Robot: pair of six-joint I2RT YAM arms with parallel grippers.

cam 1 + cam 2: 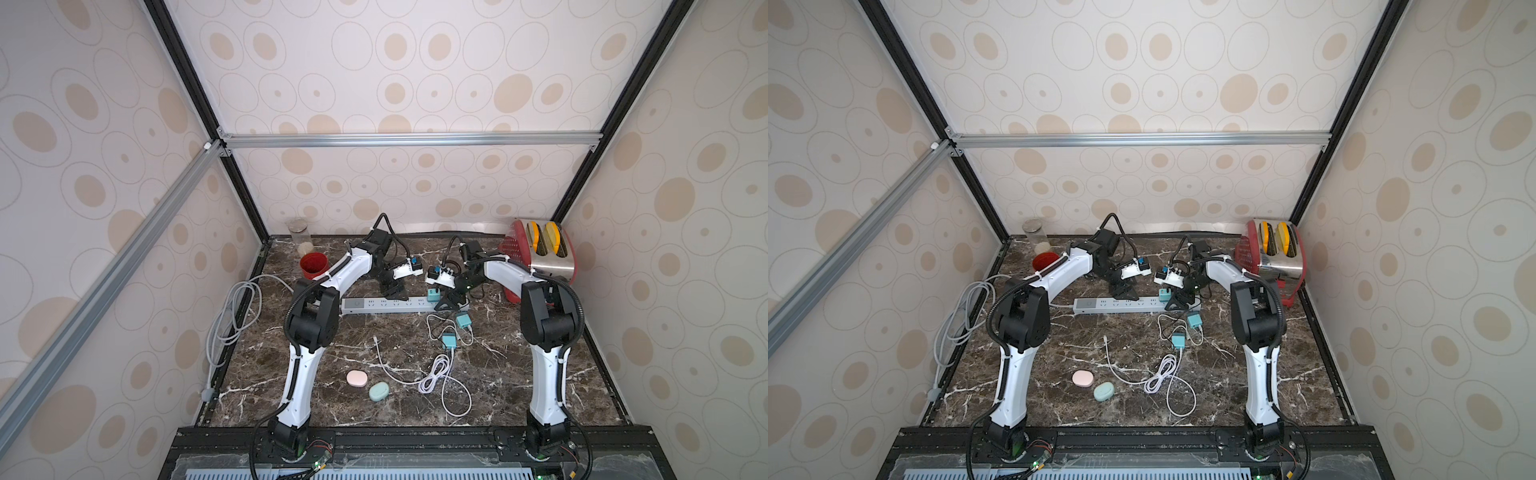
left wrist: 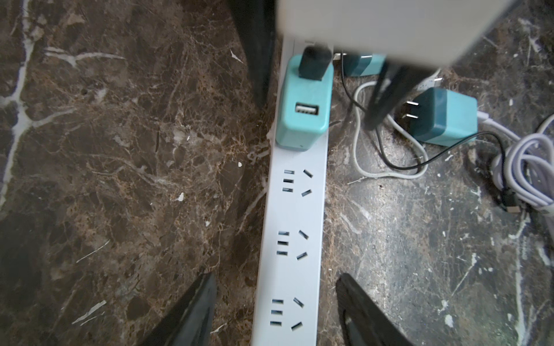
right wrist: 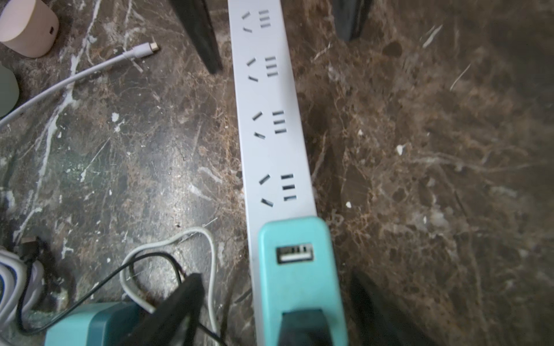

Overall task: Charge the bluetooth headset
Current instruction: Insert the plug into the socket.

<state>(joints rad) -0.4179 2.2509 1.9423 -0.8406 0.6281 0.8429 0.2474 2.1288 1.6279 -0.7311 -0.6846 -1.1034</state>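
Two earbud cases, the pink headset case [image 1: 357,378] and the green one [image 1: 381,391], lie shut near the table's front, with neither gripper near them. Beside them runs a white cable [image 1: 432,376] with its free plug [image 3: 153,47] on the table. A white power strip [image 1: 374,305] lies across the middle. A teal charger [image 3: 296,269] stands plugged into its right end, USB port empty. My right gripper [image 3: 281,311] is open with one finger on each side of that charger. My left gripper [image 2: 275,311] is open astride the strip [image 2: 295,209], touching nothing.
Two loose teal chargers [image 1: 463,321] [image 1: 449,340] lie with thin cables just in front of the strip's right end. A red toaster [image 1: 540,253] stands at the back right. A red cup [image 1: 314,265] and a glass jar [image 1: 300,237] stand at the back left. A grey cord [image 1: 232,316] lies coiled by the left wall.
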